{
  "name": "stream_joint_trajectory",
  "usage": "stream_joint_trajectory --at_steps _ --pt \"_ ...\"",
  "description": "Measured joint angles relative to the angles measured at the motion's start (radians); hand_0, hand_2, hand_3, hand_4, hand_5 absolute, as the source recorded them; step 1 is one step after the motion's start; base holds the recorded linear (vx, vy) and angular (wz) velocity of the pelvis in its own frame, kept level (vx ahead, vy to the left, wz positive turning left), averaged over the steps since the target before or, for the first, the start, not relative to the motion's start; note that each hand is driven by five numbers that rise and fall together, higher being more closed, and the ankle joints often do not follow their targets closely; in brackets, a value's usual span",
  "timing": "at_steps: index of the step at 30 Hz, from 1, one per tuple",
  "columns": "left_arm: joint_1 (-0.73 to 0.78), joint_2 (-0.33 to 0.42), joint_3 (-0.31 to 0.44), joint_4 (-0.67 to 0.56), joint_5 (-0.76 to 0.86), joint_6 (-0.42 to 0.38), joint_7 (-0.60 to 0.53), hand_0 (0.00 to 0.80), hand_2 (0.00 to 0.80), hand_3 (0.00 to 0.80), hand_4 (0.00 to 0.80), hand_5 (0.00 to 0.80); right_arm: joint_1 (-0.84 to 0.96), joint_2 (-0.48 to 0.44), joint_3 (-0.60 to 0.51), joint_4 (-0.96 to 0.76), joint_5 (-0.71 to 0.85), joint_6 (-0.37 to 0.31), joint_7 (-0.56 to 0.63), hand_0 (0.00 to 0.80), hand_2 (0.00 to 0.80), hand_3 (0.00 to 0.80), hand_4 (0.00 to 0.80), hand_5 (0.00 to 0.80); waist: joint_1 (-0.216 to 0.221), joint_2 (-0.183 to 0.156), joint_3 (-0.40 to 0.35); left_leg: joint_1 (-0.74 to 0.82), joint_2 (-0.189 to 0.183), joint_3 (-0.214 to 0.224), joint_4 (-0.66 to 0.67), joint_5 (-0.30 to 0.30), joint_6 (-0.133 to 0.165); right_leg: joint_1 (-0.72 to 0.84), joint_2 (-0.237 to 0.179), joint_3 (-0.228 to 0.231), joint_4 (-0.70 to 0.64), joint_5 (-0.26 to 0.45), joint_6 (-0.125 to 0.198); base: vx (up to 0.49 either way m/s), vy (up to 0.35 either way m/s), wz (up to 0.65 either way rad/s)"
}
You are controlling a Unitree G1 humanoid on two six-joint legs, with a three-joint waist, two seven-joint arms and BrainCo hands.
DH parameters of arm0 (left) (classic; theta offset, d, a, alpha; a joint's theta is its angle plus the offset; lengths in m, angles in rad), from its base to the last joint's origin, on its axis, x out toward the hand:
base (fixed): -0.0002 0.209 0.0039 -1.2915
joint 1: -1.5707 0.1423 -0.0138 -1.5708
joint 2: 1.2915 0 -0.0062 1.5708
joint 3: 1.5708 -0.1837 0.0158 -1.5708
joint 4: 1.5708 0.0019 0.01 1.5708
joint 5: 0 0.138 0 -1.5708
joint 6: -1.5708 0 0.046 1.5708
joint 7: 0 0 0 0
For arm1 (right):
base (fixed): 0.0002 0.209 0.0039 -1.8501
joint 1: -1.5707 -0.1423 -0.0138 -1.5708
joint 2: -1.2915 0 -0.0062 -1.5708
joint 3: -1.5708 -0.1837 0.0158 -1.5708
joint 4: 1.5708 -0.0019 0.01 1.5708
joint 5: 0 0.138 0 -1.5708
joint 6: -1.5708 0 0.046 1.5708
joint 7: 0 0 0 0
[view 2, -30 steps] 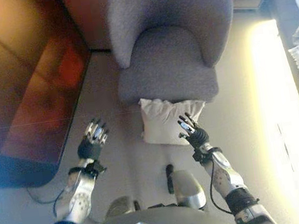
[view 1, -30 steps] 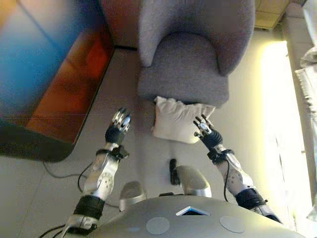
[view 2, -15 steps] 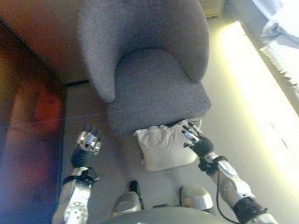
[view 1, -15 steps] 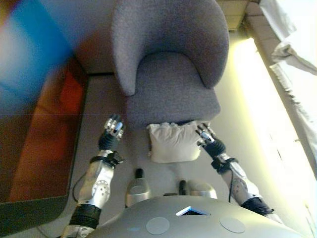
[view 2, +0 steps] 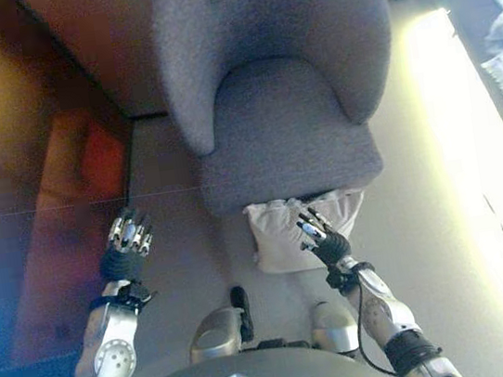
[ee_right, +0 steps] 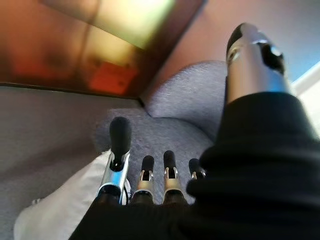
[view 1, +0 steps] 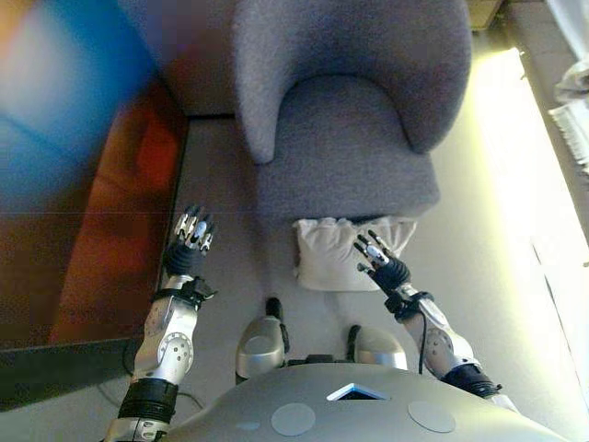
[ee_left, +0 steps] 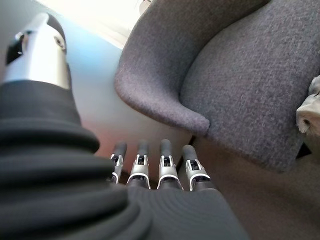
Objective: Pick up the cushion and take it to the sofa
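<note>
A white cushion (view 1: 342, 250) lies on the floor against the front of a grey armchair (view 1: 345, 157); it also shows in the right eye view (view 2: 281, 231) and the right wrist view (ee_right: 60, 210). My right hand (view 1: 379, 261) is open over the cushion's right part, fingers straight and holding nothing. My left hand (view 1: 189, 245) is open over bare floor left of the chair, well clear of the cushion. In the left wrist view the left hand's fingers (ee_left: 165, 160) point at the chair, and a cushion corner (ee_left: 310, 105) shows at the edge.
A dark reddish-brown glossy cabinet (view 1: 101, 230) stands on the left. A bed with white bedding (view 1: 575, 101) lies at the right edge. Pale floor (view 1: 497, 239) runs between the chair and the bed.
The camera has shifted, so the whole scene sits differently. My right hand has moved from the cushion's right edge to over its right part. My left hand stays open left of the chair.
</note>
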Motion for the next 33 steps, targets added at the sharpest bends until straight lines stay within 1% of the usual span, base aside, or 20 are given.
stream_joint_trajectory --at_steps 2,4,6,8,9,11,12,14,16,18,20,21,22,23,25,26,27,28,30,33 --pt "-0.017 0.0 0.003 0.0 0.002 0.005 -0.006 0.0 0.0 0.0 0.0 0.0 -0.018 0.026 0.002 -0.002 0.0 -0.017 -0.019 0.0 0.0 0.0 0.0 0.0 0.007 -0.026 0.0 0.006 -0.033 0.005 -0.007 -0.013 0.019 -0.008 -0.033 -0.012 0.041 -0.011 0.021 0.182 0.205 0.11" --pt "-0.039 -0.008 -0.004 -0.002 0.003 0.014 -0.013 0.0 0.0 0.0 0.0 0.0 -0.028 0.037 0.009 -0.025 -0.004 -0.034 -0.035 0.0 0.0 0.0 0.0 0.0 0.021 -0.029 0.003 0.019 -0.055 0.021 0.001 -0.034 0.041 -0.078 -0.068 -0.017 0.215 -0.022 0.028 0.237 0.18 0.13" --pt "-0.062 0.009 -0.025 0.002 0.005 0.018 -0.013 0.0 0.0 0.0 0.0 0.0 -0.031 0.055 0.015 -0.023 -0.018 -0.047 -0.051 0.0 0.0 0.0 0.0 0.0 0.02 -0.031 0.004 0.05 -0.066 0.007 0.021 -0.066 0.054 -0.124 -0.11 -0.019 0.403 0.013 0.014 0.227 0.005 0.26" --pt "-0.064 0.025 -0.026 -0.001 0.004 0.017 -0.015 0.0 0.0 0.0 0.0 0.0 -0.024 0.083 0.027 0.004 -0.022 -0.049 -0.064 0.0 0.0 0.0 0.0 0.0 0.025 -0.019 -0.016 0.099 -0.054 0.0 -0.004 -0.082 0.061 -0.127 -0.127 -0.023 0.45 0.077 -0.01 0.211 -0.219 0.06" --pt "-0.064 0.034 -0.015 -0.002 0.004 0.016 -0.015 0.0 0.0 0.0 0.0 0.0 -0.033 0.082 0.04 0.004 -0.023 -0.049 -0.064 0.0 0.0 0.0 0.0 0.0 0.032 -0.028 -0.024 0.108 -0.056 0.022 -0.014 -0.082 0.063 -0.131 -0.158 -0.043 0.45 0.078 -0.012 0.176 -0.289 -0.19" --pt "-0.055 0.053 -0.001 -0.001 0.004 0.017 -0.012 0.0 0.0 0.0 0.0 0.0 -0.044 0.084 0.039 0.002 -0.026 -0.05 -0.064 0.0 0.0 0.0 0.0 0.0 0.033 -0.039 -0.029 0.107 -0.063 0.026 -0.018 -0.085 0.065 -0.136 -0.227 -0.05 0.374 0.081 -0.001 0.213 -0.453 -0.15" --pt "-0.052 0.056 0.003 0.002 0.004 0.017 -0.012 0.0 0.0 0.0 0.0 0.0 -0.046 0.083 0.039 0.001 -0.025 -0.049 -0.064 0.0 0.0 0.0 0.0 0.0 0.031 -0.045 -0.029 0.107 -0.064 0.015 -0.019 -0.086 0.056 -0.13 -0.257 -0.049 0.287 0.091 0.026 0.219 -0.49 -0.15" --pt "-0.037 0.065 0.008 0.003 0.003 0.015 -0.011 0.0 0.0 0.0 0.0 0.0 -0.046 0.082 0.043 0.001 -0.025 -0.046 -0.064 0.0 0.0 0.0 0.0 0.0 0.02 -0.064 -0.029 0.108 -0.069 0.008 -0.017 -0.09 0.045 -0.086 -0.308 -0.042 0.025 0.163 0.119 0.254 -0.407 -0.03" --pt "-0.037 0.065 0.008 0.004 0.002 0.013 -0.012 0.0 0.0 0.0 0.0 0.0 -0.047 0.074 0.048 0.003 -0.025 -0.043 -0.063 0.0 0.0 0.0 0.0 0.0 0.016 -0.085 -0.028 0.108 -0.064 -0.022 -0.014 -0.096 0.019 -0.062 -0.331 -0.037 -0.156 0.246 0.153 0.32 -0.383 0.18" --pt "-0.03 0.074 0.009 0.004 0.0 0.004 -0.013 0.0 0.0 0.0 0.0 0.0 -0.05 0.075 0.048 0.009 -0.022 -0.035 -0.063 0.0 0.0 0.0 0.0 0.0 0.009 -0.113 -0.029 0.107 -0.045 -0.061 -0.01 -0.1 -0.021 -0.04 -0.331 -0.012 -0.277 0.327 0.156 0.301 -0.362 0.4" --pt "-0.007 0.11 0.02 0.004 0.001 -0.008 -0.019 0.0 0.0 0.0 0.0 0.0 -0.057 0.085 0.048 0.012 -0.021 -0.018 -0.061 0.0 0.0 0.0 0.0 0.0 0.013 -0.158 -0.032 0.107 -0.012 -0.08 -0.004 -0.098 -0.089 -0.03 -0.32 -0.015 -0.271 0.357 0.159 0.269 -0.34 0.41" --pt "0.008 0.079 0.019 0.018 0.0 -0.007 -0.019 0.0 0.0 0.0 0.0 0.0 -0.067 0.063 0.038 0.029 -0.021 -0.008 -0.058 0.0 0.0 0.0 0.0 0.0 0.018 -0.116 -0.03 0.118 0.063 -0.084 -0.009 -0.099 -0.098 -0.029 -0.27 -0.037 -0.234 0.354 0.182 0.318 -0.392 0.21" --pt "0.027 0.058 0.012 0.01 0.001 -0.007 -0.02 0.0 0.0 0.0 0.0 0.0 -0.072 0.042 0.032 0.032 -0.021 0.003 -0.058 0.0 0.0 0.0 0.0 0.0 0.018 -0.078 -0.028 0.126 0.113 -0.079 -0.022 -0.095 -0.091 -0.031 -0.219 -0.036 -0.216 0.329 0.177 0.273 -0.311 0.17" --pt "0.04 0.035 0.008 0.001 0.001 -0.006 -0.02 0.0 0.0 0.0 0.0 0.0 -0.076 0.009 0.032 0.031 -0.021 0.008 -0.058 0.0 0.0 0.0 0.0 0.0 0.02 -0.043 -0.035 0.129 0.152 -0.084 -0.046 -0.074 -0.059 -0.031 -0.176 -0.036 -0.193 0.304 0.164 0.243 -0.272 0.28" --pt "0.042 0.003 0.008 -0.009 0.001 -0.006 -0.014 0.0 0.0 0.0 0.0 0.0 -0.093 -0.037 0.03 0.033 -0.022 0.025 -0.066 0.0 0.0 0.0 0.0 0.0 -0.008 -0.02 -0.035 0.152 0.184 -0.081 -0.084 -0.025 -0.003 -0.041 -0.146 -0.03 -0.115 0.234 0.143 0.158 -0.224 0.51" --pt "0.038 0.003 0.009 -0.015 0.0 -0.003 -0.005 0.0 0.0 0.0 0.0 0.0 -0.101 -0.045 0.03 0.031 -0.025 0.028 -0.068 0.0 0.0 0.0 0.0 0.0 -0.012 -0.021 -0.035 0.155 0.187 -0.068 -0.08 0.021 -0.014 -0.041 -0.133 -0.023 -0.078 0.201 0.141 0.119 -0.232 0.39" --pt "0.028 0.008 0.013 -0.023 0.0 -0.002 0.005 0.0 0.0 0.0 0.0 0.0 -0.103 -0.04 0.031 0.029 -0.027 0.031 -0.071 0.0 0.0 0.0 0.0 0.0 -0.017 -0.044 -0.029 0.15 0.193 -0.069 -0.066 0.06 -0.06 -0.045 -0.139 -0.008 -0.064 0.176 0.132 0.094 -0.207 0.19" --pt "0.018 0.009 0.012 -0.028 0.0 -0.001 0.016 0.0 0.0 0.0 0.0 0.0 -0.105 -0.04 0.034 0.029 -0.029 0.033 -0.073 0.0 0.0 0.0 0.0 0.0 -0.005 -0.051 -0.037 0.138 0.199 -0.066 -0.044 0.089 -0.063 -0.041 -0.126 -0.018 -0.059 0.162 0.122 0.113 -0.202 0.11" --pt "-0.006 0.004 0.012 -0.029 0.0 0.01 0.041 0.0 0.0 0.0 0.0 0.0 -0.106 -0.01 0.036 0.029 -0.031 0.035 -0.073 0.0 0.0 0.0 0.0 0.0 -0.004 -0.092 -0.039 0.117 0.197 -0.065 -0.02 0.163 -0.066 -0.041 -0.126 -0.022 -0.055 0.151 0.108 0.096 -0.095 0.06" --pt "-0.012 0.0 0.007 -0.029 0.0 0.032 0.04 0.0 0.0 0.0 0.0 0.0 -0.11 0.0 0.035 0.019 -0.052 0.026 -0.076 0.0 0.0 0.0 0.0 0.0 -0.008 -0.097 -0.052 0.109 0.188 -0.057 -0.038 0.217 -0.027 -0.032 -0.133 -0.045 -0.059 0.142 0.096 0.07 0.026 0.14"
